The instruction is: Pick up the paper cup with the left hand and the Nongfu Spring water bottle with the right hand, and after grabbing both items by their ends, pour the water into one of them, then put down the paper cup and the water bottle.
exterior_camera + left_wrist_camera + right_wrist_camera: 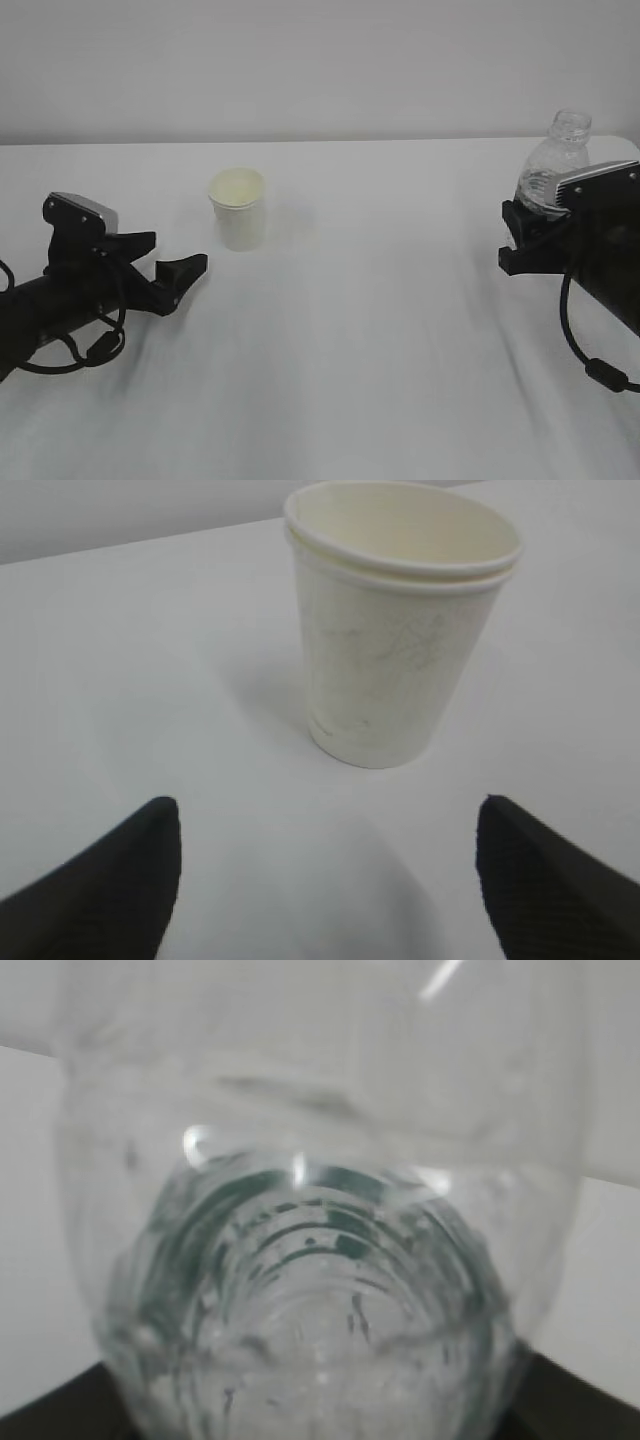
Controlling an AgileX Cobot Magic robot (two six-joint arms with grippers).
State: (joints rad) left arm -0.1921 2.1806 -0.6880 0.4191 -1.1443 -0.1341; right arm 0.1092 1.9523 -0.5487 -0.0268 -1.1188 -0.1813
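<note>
The left hand (pixel 178 280) lies low on the table (pixel 380 330) with its jaws spread wide and empty, just short of the paper cup (pixel 239 208), which stands upright. At the right edge the right hand (pixel 520 240) grips the upright water bottle (pixel 556 165). The pickup looks half done; next, the left jaws need to reach around the cup and close.
</note>
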